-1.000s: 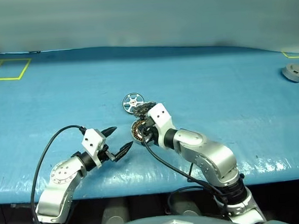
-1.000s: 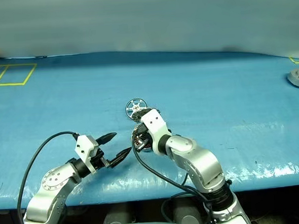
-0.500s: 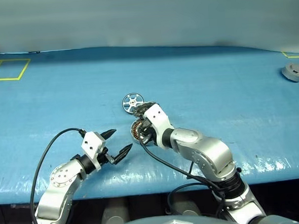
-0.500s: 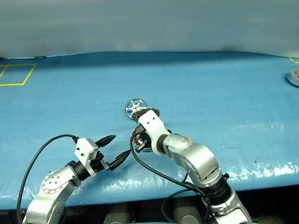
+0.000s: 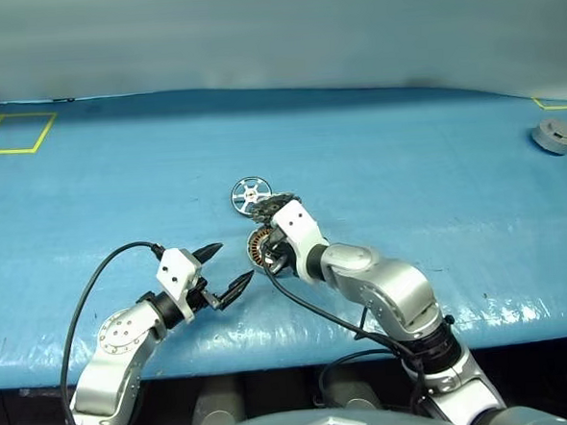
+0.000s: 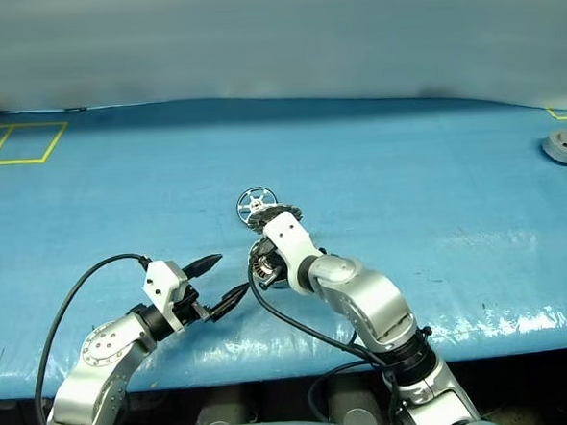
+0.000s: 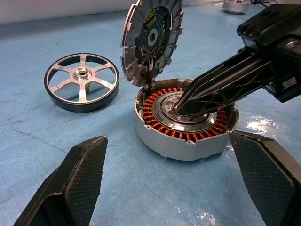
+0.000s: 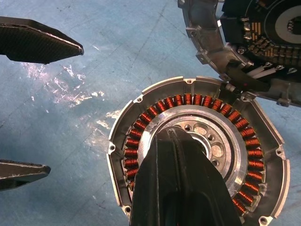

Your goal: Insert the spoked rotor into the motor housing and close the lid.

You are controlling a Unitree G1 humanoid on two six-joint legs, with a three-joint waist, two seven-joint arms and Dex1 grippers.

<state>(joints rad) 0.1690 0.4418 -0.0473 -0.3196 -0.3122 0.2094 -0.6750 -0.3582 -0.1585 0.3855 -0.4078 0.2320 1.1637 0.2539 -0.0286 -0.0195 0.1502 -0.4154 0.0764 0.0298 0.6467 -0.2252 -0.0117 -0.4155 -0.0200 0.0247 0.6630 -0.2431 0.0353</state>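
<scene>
The right gripper [image 7: 181,104], pressed together, rests on the motor housing [image 7: 183,139] centre; the left gripper [image 5: 225,271] is spread. The spoked rotor [image 7: 81,87] lies at the housing's twelve o'clock on the desk [image 5: 435,165], uninserted. Pressing there risks knocking the upright lid [image 7: 151,40] shut prematurely.

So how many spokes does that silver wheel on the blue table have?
6, fanning evenly from the hub of the spoked rotor, which lies flat beside the open motor housing; none look hidden.
</scene>
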